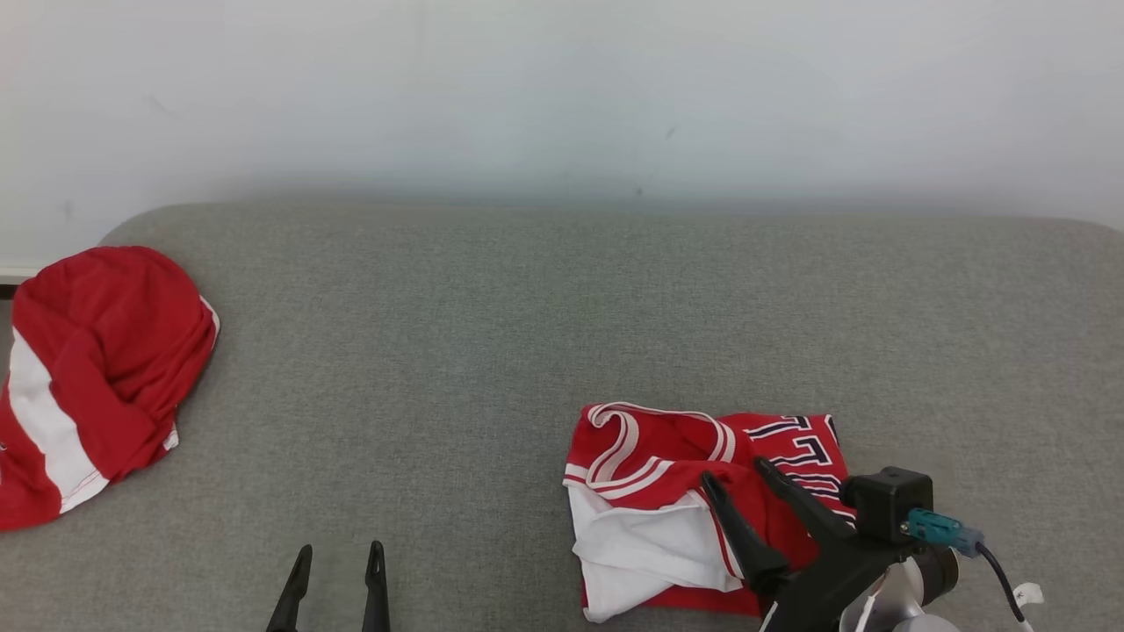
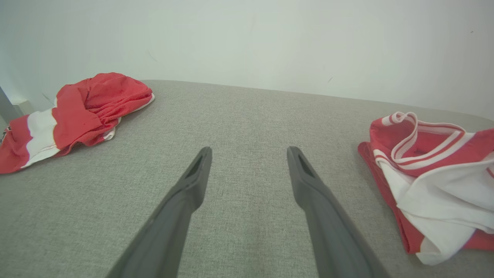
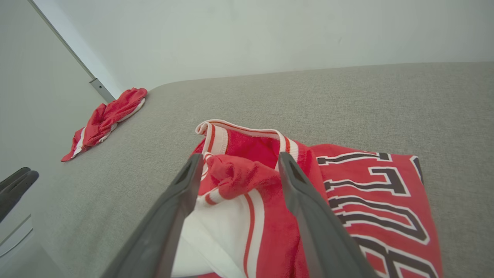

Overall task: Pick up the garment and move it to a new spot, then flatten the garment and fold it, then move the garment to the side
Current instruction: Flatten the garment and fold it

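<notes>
A red and white jersey (image 1: 667,500) with dark lettering lies folded on the grey cushioned surface (image 1: 544,316) at the lower right. My right gripper (image 1: 736,471) hovers open just over its near right part, with a bunched red fold of the jersey (image 3: 370,200) between its fingers (image 3: 181,193) in the right wrist view. I cannot tell whether they touch the cloth. My left gripper (image 1: 341,549) stands open over bare surface at the bottom centre-left, holding nothing. From the left wrist view, the jersey (image 2: 432,166) lies to the right of the left gripper (image 2: 249,150).
A second red and white garment (image 1: 88,386) lies crumpled at the far left edge of the surface, also seen as a heap (image 2: 81,108) and a small bundle (image 3: 106,119). A pale wall (image 1: 562,88) rises behind the surface. Bare grey fabric spans the middle and back.
</notes>
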